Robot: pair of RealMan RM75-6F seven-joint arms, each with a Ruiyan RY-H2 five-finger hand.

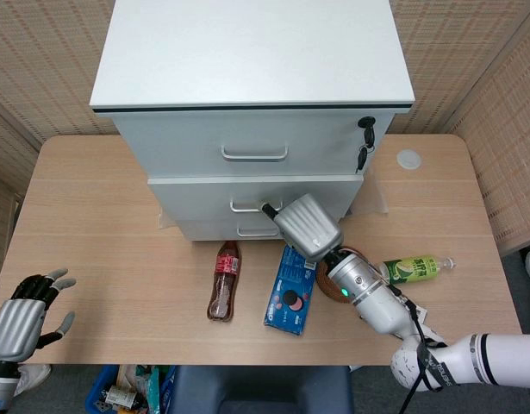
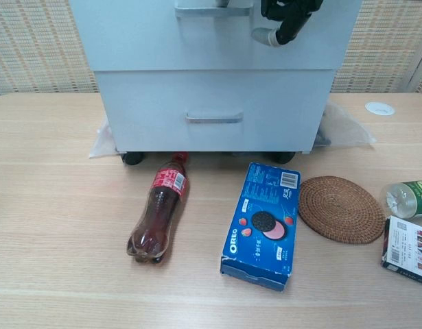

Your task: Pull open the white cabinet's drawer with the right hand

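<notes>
The white cabinet (image 1: 247, 78) stands at the back of the table with three drawers in its front. Its middle drawer (image 1: 187, 197) sticks out a little from the cabinet face; the chest view shows it as the upper panel (image 2: 135, 34). My right hand (image 1: 306, 226) hooks its fingers on the right end of that drawer's handle (image 1: 246, 205); the chest view shows dark fingers (image 2: 287, 15) beside the handle (image 2: 212, 9). My left hand (image 1: 23, 315) hangs open at the table's near left edge, holding nothing.
In front of the cabinet lie a cola bottle (image 2: 158, 218), a blue Oreo box (image 2: 262, 223) and a woven coaster (image 2: 341, 209). At the right are a green bottle (image 2: 406, 199), a small box (image 2: 406, 248) and a white lid (image 1: 408, 159). Keys (image 1: 363, 145) hang from the top drawer's lock.
</notes>
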